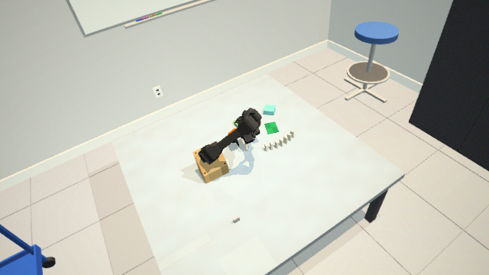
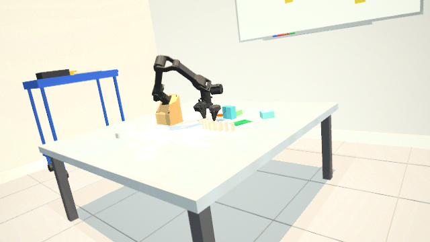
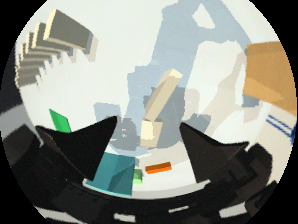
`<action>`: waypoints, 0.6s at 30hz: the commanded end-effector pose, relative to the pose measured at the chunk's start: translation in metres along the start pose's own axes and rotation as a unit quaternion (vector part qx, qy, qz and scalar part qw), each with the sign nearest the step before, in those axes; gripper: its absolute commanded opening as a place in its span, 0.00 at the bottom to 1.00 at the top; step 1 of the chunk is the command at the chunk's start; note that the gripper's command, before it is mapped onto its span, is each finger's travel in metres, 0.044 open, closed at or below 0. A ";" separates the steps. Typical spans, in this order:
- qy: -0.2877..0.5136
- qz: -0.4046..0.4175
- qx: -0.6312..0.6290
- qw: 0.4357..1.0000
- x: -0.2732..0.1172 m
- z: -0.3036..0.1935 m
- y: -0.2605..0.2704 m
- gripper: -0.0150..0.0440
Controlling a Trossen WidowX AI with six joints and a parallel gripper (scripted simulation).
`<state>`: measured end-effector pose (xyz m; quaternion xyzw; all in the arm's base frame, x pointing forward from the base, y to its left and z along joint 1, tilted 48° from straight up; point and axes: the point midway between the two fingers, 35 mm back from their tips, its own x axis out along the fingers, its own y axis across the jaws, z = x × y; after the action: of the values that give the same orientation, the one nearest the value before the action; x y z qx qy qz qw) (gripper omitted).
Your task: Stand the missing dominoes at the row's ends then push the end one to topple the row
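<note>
Several cream dominoes stand in a slightly curved row (image 1: 281, 142) (image 2: 216, 126) (image 3: 67, 32), at the upper left of the wrist view. One loose long domino (image 3: 162, 95) shows in the middle of the wrist view. A second cream piece (image 3: 150, 132) is right by its lower end; whether they touch is unclear. In the top view the arm partly hides these loose pieces (image 1: 245, 145). My gripper (image 1: 244, 141) (image 2: 209, 118) (image 3: 149, 121) is open and points down above the two loose pieces, with nothing held between the fingers, beside the near end of the row.
A teal block (image 2: 229, 112) (image 3: 112, 172), a lime block (image 2: 238, 112), an orange piece (image 2: 220, 115) (image 3: 158, 167) and a flat green square (image 1: 271, 127) (image 2: 242, 122) lie nearby. A turquoise block (image 1: 269, 109) (image 2: 267, 114) is farther back. A small greyish block (image 1: 236, 219) (image 2: 117, 135) lies apart.
</note>
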<state>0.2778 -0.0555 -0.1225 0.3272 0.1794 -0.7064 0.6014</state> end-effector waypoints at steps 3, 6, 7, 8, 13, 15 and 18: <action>-0.003 -0.002 -0.005 1.000 0.004 0.000 -0.003 0.96; -0.003 -0.002 -0.005 1.000 0.004 0.000 -0.003 0.82; -0.003 -0.002 -0.005 1.000 0.004 0.000 -0.003 0.78; -0.003 -0.002 -0.005 1.000 0.004 0.000 -0.003 0.73; -0.003 -0.002 -0.005 1.000 0.004 0.000 -0.003 0.51; -0.003 -0.002 -0.005 1.000 0.004 0.000 -0.003 0.44; -0.003 -0.002 -0.005 1.000 0.004 0.000 -0.003 0.44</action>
<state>0.2757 -0.0568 -0.1248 0.3242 0.1809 -0.7078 0.6010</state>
